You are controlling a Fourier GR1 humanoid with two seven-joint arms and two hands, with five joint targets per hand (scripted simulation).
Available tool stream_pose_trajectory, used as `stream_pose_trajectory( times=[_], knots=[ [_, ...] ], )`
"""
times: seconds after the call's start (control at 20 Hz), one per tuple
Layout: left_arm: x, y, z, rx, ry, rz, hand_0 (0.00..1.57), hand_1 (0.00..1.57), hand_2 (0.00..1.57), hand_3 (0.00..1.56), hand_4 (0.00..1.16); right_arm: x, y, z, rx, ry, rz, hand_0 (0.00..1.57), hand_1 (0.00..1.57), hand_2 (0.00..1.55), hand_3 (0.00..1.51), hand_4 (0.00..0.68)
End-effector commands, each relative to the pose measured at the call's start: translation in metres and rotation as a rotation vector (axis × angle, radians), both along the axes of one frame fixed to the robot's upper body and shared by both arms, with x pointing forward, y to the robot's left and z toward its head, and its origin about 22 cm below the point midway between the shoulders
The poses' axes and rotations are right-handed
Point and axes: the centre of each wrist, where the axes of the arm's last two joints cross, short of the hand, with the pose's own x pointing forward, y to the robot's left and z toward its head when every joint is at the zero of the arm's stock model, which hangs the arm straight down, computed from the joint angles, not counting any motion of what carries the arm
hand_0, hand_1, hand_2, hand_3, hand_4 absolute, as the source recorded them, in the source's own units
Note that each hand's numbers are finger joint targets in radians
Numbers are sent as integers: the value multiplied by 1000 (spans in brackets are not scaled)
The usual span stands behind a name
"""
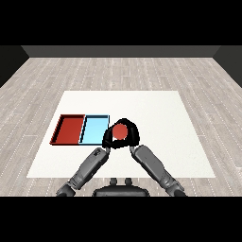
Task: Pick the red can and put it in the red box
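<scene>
Leftmost, the red tray and blue tray both lie bare, while just right of them the left hand and right hand curl round the red can, white table beyond.

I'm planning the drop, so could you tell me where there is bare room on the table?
Both the red tray and the blue tray show bare floors. The table is bare right of the hands and behind the trays. It is crowded beside the blue tray's right edge, where the left hand and right hand close around the red can.
</scene>
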Motion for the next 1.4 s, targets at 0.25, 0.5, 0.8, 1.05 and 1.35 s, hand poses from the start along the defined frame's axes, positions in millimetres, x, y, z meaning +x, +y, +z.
stream_pose_trajectory(
  times=[0.25, 0.5, 0.8, 1.05, 1.35],
  knots=[
    [-16, -7, 0, -51, -134, 52, 1571, 1571, 1571, 1497, 1141, -11, -5, -4, 9, 38, 26, 1444, 1444, 1389, 1342, 406],
    [-4, -5, 7, -61, -153, 52, 1571, 1571, 1571, 1513, 1147, -4, 3, -3, -72, 94, 6, 0, 0, 0, 0, 0],
    [4, -1, -2, -28, -156, 93, 1571, 1571, 1571, 1505, 1140, 9, 11, 2, -85, 113, 18, 0, 0, 0, 0, 0],
    [1, -7, 3, -43, -164, 86, 1571, 1571, 1571, 1497, 1136, -17, -15, -3, -77, 129, -34, 0, 0, 0, 0, 0],
    [-11, 1, -9, 8, -154, 128, 1571, 1571, 1571, 1476, 1132, -13, -18, -9, -51, 136, -15, 0, 0, 0, 0, 0]
  ],
)
